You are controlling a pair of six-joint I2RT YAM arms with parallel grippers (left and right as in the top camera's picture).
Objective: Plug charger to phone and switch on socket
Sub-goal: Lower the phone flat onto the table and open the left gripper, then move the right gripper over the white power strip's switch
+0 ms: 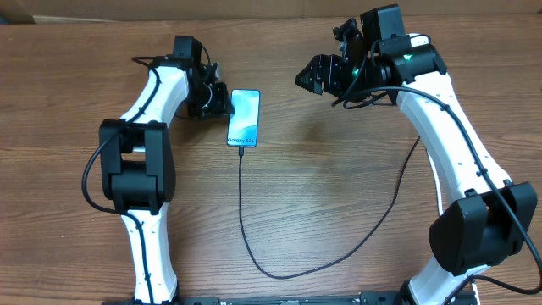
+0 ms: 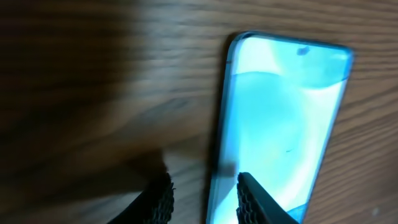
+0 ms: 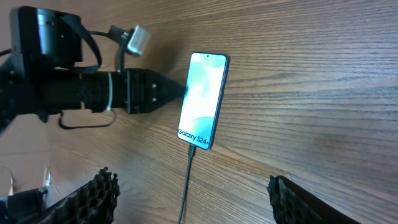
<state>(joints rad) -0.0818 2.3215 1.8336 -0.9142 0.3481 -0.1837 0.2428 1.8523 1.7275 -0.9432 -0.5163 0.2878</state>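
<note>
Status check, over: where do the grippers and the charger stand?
Left gripper at left edge of phone, grip unclear. Right gripper open, empty. Charger tip at phone's bottom port, looks seated. Socket out of view.

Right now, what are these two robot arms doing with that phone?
A slim black-edged smartphone with a light blue screen lies flat on the wooden table, and a thin black charger cable appears plugged into its bottom end. The left claw straddles the phone's long edge; whether it is squeezing is unclear. The right claw hovers open and empty nearby.
</note>
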